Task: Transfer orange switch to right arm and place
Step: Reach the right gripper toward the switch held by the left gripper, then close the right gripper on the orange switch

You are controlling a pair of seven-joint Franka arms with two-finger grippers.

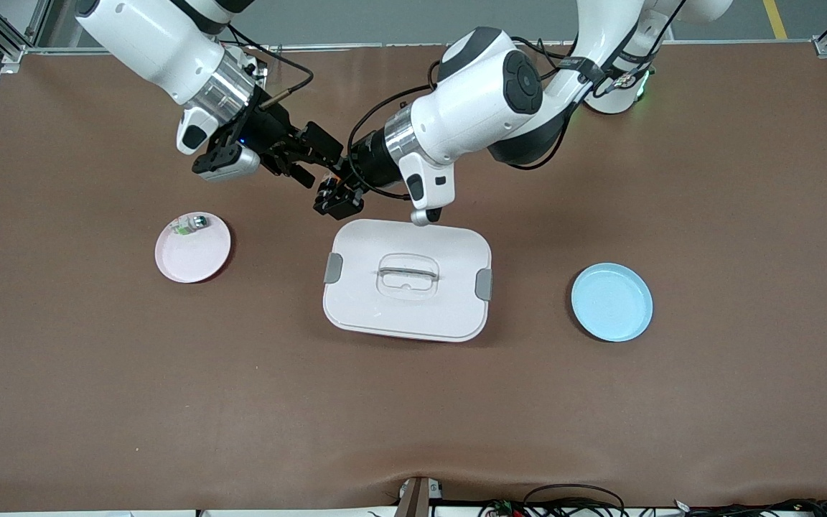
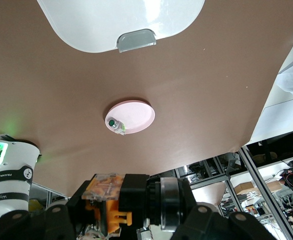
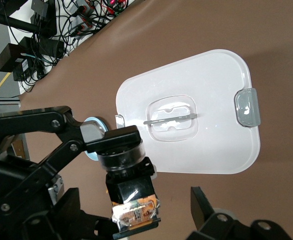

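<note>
The orange switch, a black stubby body with orange and clear parts, hangs in the air over the table just past the white box's rim nearest the robot bases. My left gripper holds it end to end. In the left wrist view the switch fills the space between the fingers. My right gripper is open, one finger on each side of the switch's orange end. The right wrist view shows the switch between that gripper's fingers, with a gap on at least one side.
A white lidded box with grey latches lies mid-table under the grippers. A pink plate toward the right arm's end carries a small clear-green part. A blue plate lies toward the left arm's end.
</note>
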